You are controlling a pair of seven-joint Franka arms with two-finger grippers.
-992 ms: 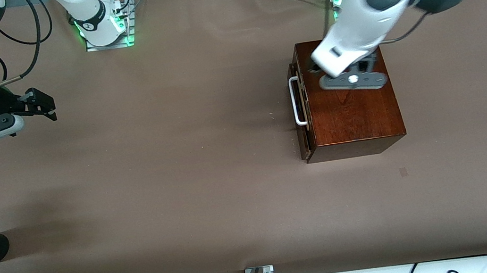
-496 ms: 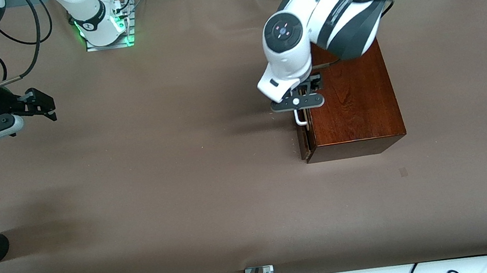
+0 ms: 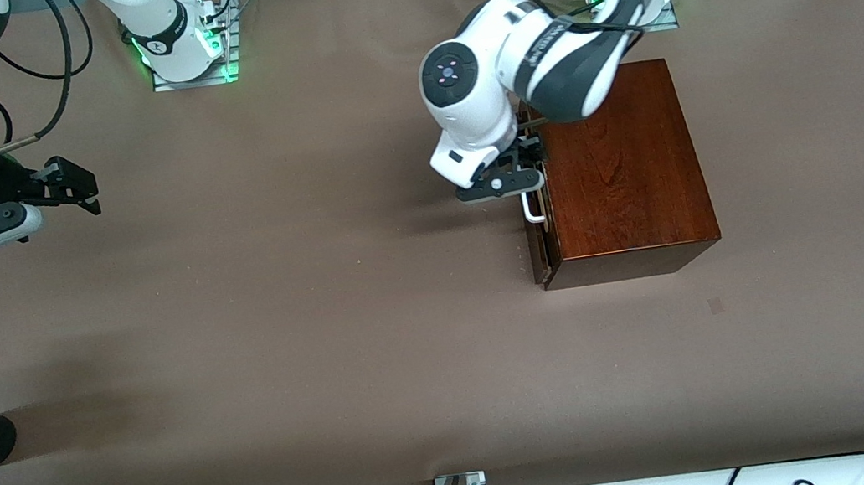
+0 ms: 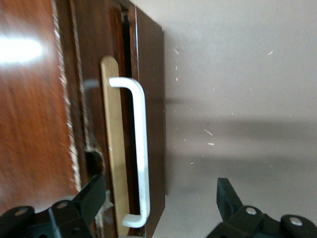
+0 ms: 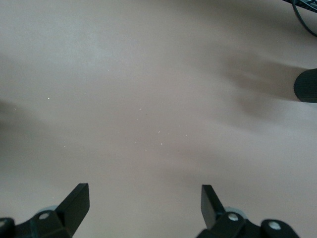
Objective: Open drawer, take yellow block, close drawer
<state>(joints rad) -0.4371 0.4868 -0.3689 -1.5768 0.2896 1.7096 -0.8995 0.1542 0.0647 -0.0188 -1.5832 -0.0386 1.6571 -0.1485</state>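
Left gripper (image 4: 158, 198) is spread wide over the drawer (image 3: 540, 244) handle (image 4: 141, 153), gripping nothing. Drawer barely ajar in the box (image 3: 616, 166); yellow block unseen. I'd pinch mid-bar: rigid, slick. Right gripper (image 3: 75, 184) waits, fingers (image 5: 74, 201) spread, over counter (image 3: 326, 333).

The left gripper (image 3: 522, 176) is held low over the drawer's handle (image 3: 533, 207), wrist bent downward, fingers (image 4: 94, 193) spread apart (one to each side). The right gripper (image 3: 71, 187) is parked well away from the handle, fingers spread wide.
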